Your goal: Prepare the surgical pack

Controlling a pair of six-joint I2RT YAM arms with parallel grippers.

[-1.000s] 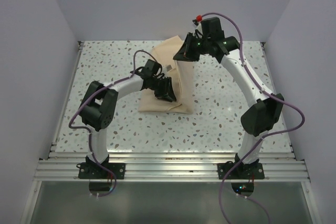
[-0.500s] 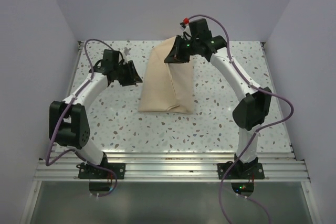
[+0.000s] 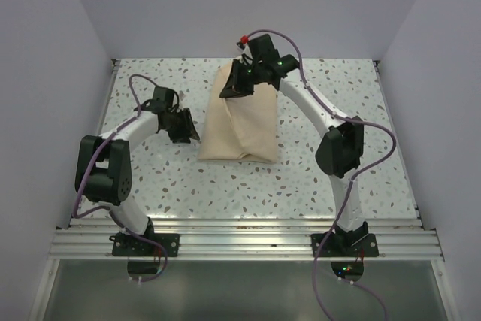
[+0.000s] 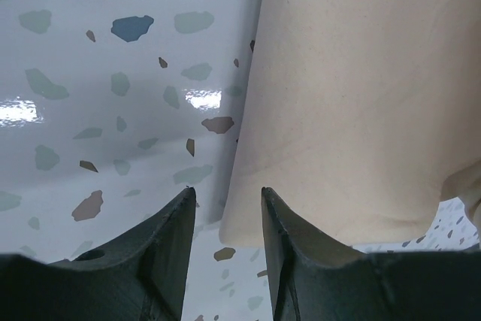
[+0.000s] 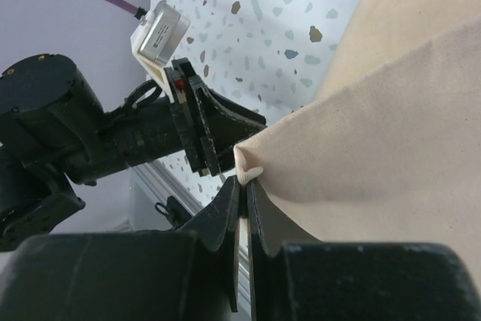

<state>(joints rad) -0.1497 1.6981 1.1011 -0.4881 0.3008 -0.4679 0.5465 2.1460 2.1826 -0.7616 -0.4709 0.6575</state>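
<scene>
The surgical pack point(image 3: 242, 127) lies as a beige cloth bundle in the middle of the speckled table. No tray, instruments or gauze show. My right gripper point(image 3: 230, 91) hangs over the bundle's far end, shut on a pinched cloth corner point(image 5: 248, 169) that it holds lifted, with the cloth point(image 5: 391, 125) draping away from it. My left gripper point(image 3: 186, 130) sits low beside the bundle's left edge. In the left wrist view the left gripper point(image 4: 228, 195) is open, the cloth's edge point(image 4: 248, 216) lies just beyond its tips, and nothing is between the fingers point(image 4: 169, 242).
The terrazzo table point(image 3: 323, 163) is walled on the left, back and right. An aluminium rail point(image 3: 248, 240) with both arm bases runs along the near edge. In the right wrist view the left arm point(image 5: 113, 140) sits close behind the held corner.
My left arm left the top of the bundle, swung out left, then came in to its left edge. My right gripper carried the held cloth corner leftward over the bundle's far end.
</scene>
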